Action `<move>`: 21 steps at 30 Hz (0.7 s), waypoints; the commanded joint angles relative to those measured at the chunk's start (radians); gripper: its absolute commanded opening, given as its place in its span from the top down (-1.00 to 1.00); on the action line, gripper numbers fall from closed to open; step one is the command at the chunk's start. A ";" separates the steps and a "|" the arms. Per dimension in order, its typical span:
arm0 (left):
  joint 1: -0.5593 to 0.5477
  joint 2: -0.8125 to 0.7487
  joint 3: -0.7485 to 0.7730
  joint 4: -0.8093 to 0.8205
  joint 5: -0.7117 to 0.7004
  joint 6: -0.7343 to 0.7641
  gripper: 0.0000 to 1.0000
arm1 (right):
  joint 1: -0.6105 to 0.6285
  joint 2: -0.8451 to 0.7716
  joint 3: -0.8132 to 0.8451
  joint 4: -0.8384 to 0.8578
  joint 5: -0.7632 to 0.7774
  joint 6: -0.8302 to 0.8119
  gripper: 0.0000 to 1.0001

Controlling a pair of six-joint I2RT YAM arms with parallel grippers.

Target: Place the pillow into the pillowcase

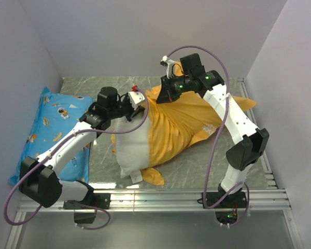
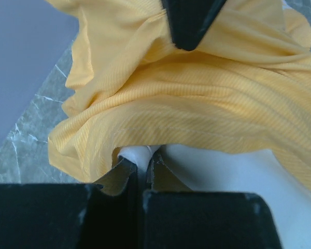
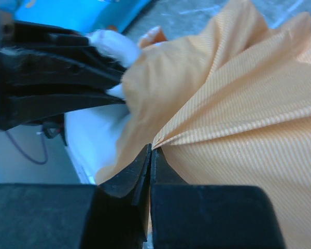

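Pillow (image 1: 128, 153) lies diagonally, bare end near-left, pillowcase (image 1: 181, 122) far-right.

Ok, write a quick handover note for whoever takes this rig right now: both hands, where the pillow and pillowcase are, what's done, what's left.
Left hand: shut, pinching what looks like a white corner of the pillow at the case's mouth.
Right hand: shut on a fold of the orange pillowcase.
Position: both lie mid-table. The pillow's right part is inside the pillowcase and its near-left part is bare.
Done: pillow partly inserted.
Left: draw the pillowcase over the exposed end.
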 commanded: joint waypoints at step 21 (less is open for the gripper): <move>0.124 0.185 -0.024 0.073 0.036 -0.684 0.87 | -0.084 0.160 -0.007 0.078 -0.126 -0.071 0.06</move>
